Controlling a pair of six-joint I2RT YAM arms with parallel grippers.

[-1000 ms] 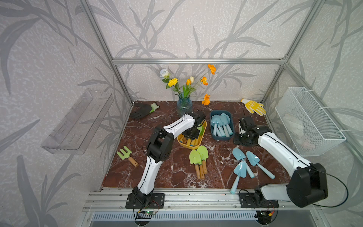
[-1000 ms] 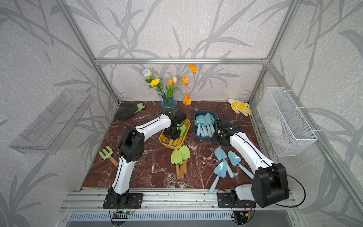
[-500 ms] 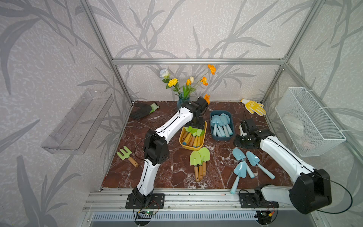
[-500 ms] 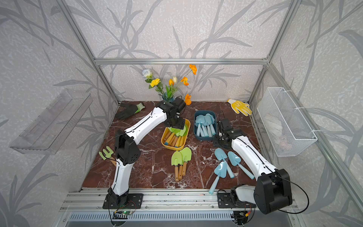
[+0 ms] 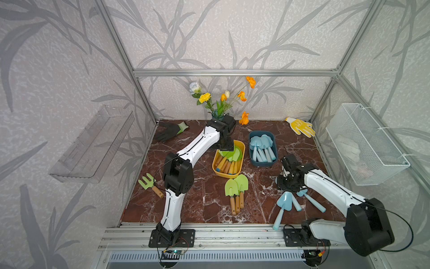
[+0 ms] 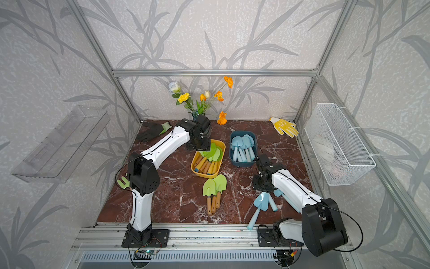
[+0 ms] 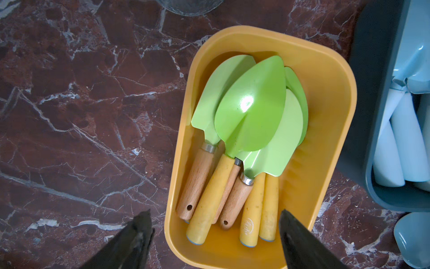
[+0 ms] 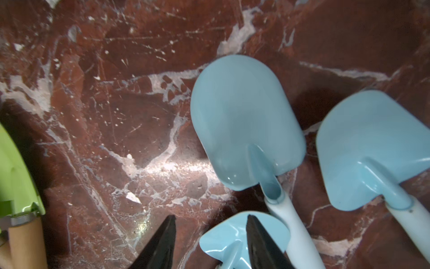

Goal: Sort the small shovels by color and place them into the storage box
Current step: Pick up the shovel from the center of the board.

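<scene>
- The left pincer (image 7: pixel 213 216) hung above the yellow box (image 7: pixel 337 93), its jaws wide apart and empty.
- In that box lay the green shovels (image 7: pixel 251 111), blades overlapping at the far end and handles toward the robot. Some handles were bare wood, others yellow with blue tips.
- Just beside it, on the robot's right, stood the dark blue box (image 5: pixel 261 163). It held pale blue shovels (image 5: pixel 261 144) with their blades at the far end.
- The right pincer (image 8: pixel 210 219) was low over the worktop (image 5: pixel 204 205), jaws apart with nothing clamped between them. In the right wrist view one finger crossed in front of a blue blade; whether it touched the blade could not be told.
- Three loose blue shovels (image 5: pixel 287 202) lay on the worktop at that pincer, two of the blades side by side just ahead of it.
- A cluster of green wooden-handled shovels (image 5: pixel 235 186) lay on the worktop in front of the yellow box, between the two arms.
- A green rake (image 5: pixel 149 182) lay near the left arm's elbow, well apart from both boxes.
- At the back stood a vase of flowers (image 5: pixel 221 102), with a dark glove (image 5: pixel 171 131) to its left and a yellow glove (image 5: pixel 300 127) in the far right corner.
</scene>
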